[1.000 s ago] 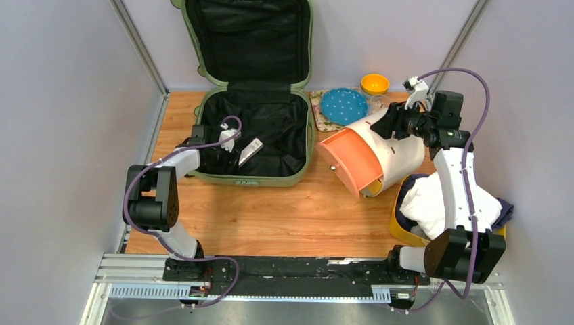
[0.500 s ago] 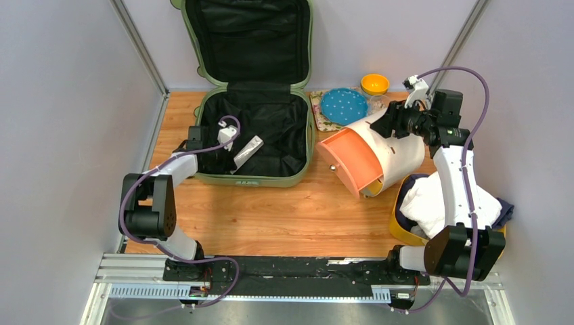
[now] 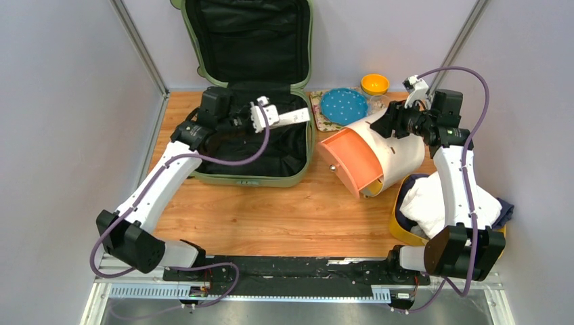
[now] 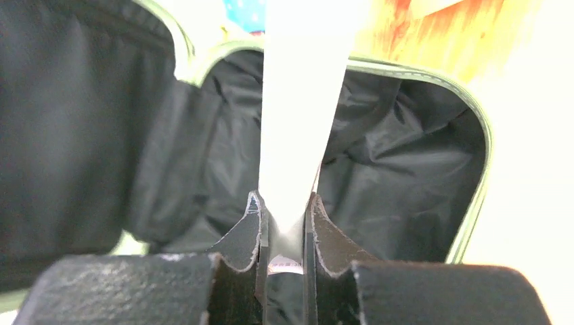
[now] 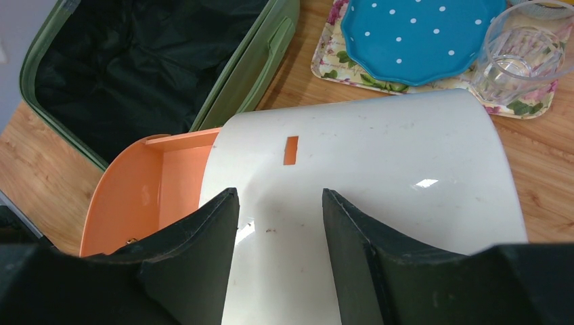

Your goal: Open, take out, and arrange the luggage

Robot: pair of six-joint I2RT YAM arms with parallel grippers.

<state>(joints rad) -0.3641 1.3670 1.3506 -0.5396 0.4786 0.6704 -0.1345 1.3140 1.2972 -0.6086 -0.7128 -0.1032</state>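
**A:** Top external view first. Where does the luggage (image 3: 257, 180) sit?

**B:** On the wooden surface (image 3: 271, 217), at its far left. It lies open, with the lid (image 3: 247, 37) standing upright against the back wall and black lining showing in both halves.

**A:** And the left tool (image 3: 272, 116)?

**B:** It is raised above the luggage's open base, toward its right rim, and closed on a thin white strip (image 3: 292, 116). In the left wrist view the two fingers pinch the strip's (image 4: 298, 101) near end, and the rest runs out over the lining toward the rim.

**A:** What about the right tool (image 3: 382, 127)?

**B:** It is well right of the luggage, at the top of the cream-and-orange drawer box (image 3: 365, 152). From the right wrist its jaws stand apart over the box's white shell (image 5: 379, 176), clamping nothing. I cannot tell whether they touch it.

**A:** Is the box upright?

**B:** No, it is tipped, with its orange drawer facing the luggage.

**A:** Anything else?

**B:** Just right of the luggage's hinge corner there is a blue dotted plate (image 3: 344, 105) on a floral tray, with a glass (image 5: 518, 64) and an orange bowl (image 3: 374, 84) beyond it. Far right of the luggage — a yellow tray (image 3: 398, 227) holding white cloth (image 3: 426, 200).
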